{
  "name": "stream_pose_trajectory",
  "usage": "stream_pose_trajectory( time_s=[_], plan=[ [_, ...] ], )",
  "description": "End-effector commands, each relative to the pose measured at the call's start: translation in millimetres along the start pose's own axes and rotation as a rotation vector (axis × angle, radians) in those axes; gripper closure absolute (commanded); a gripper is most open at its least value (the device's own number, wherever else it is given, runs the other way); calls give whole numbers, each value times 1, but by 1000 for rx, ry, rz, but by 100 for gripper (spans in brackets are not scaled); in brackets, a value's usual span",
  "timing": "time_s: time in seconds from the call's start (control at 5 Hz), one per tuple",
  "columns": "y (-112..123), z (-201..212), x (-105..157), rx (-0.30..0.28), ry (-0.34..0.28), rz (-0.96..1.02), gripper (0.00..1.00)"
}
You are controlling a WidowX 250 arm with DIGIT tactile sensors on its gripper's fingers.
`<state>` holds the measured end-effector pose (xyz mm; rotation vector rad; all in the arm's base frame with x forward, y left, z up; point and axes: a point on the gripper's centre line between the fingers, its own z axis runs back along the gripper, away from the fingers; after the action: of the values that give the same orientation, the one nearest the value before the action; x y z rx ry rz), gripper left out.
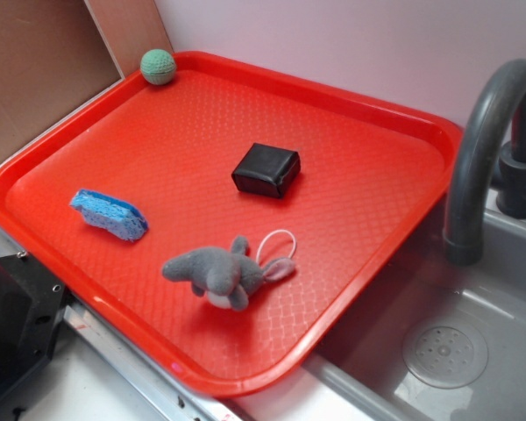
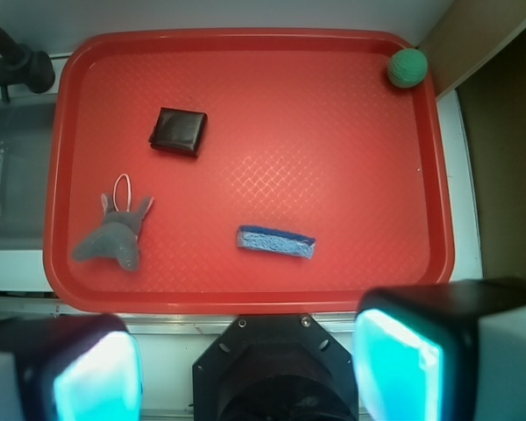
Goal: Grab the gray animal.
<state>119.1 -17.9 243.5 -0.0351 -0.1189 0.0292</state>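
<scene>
Our exterior view looks down at a slant, close over the tray (image 1: 368,272), sink at right. Our wrist view faces straight down from higher. Both share the whole tray (image 2: 245,298).

Red tray (image 1: 403,132) with diamond-textured surface. Gray plush animal (image 1: 215,272), white belly patch, white loop (image 1: 276,241). Blue sponge (image 1: 110,214), speckled. Green knitted ball (image 1: 158,67). Glossy black box (image 1: 266,169). Gray faucet (image 1: 482,149) and sink (image 1: 473,333). Cyan-glowing pads (image 2: 394,368).

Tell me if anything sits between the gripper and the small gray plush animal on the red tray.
Nothing visible does. The open gripper hangs above the red plastic tray's near edge; the gray plush animal lies uncovered, apart from the blue sponge and black box.
</scene>
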Motion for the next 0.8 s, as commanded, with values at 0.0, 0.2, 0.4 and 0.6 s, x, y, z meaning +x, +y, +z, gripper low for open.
stream_pose_trajectory(
  time_s=[0.0, 0.2, 0.4, 0.6],
  plan=[
    [0, 0, 0, 0, 0, 0, 0],
    [-40, -15, 15, -19, -63, 89, 0],
    [-90, -33, 25, -159, -147, 119, 0],
    [-117, -45, 30, -186, -193, 132, 0]
  ],
)
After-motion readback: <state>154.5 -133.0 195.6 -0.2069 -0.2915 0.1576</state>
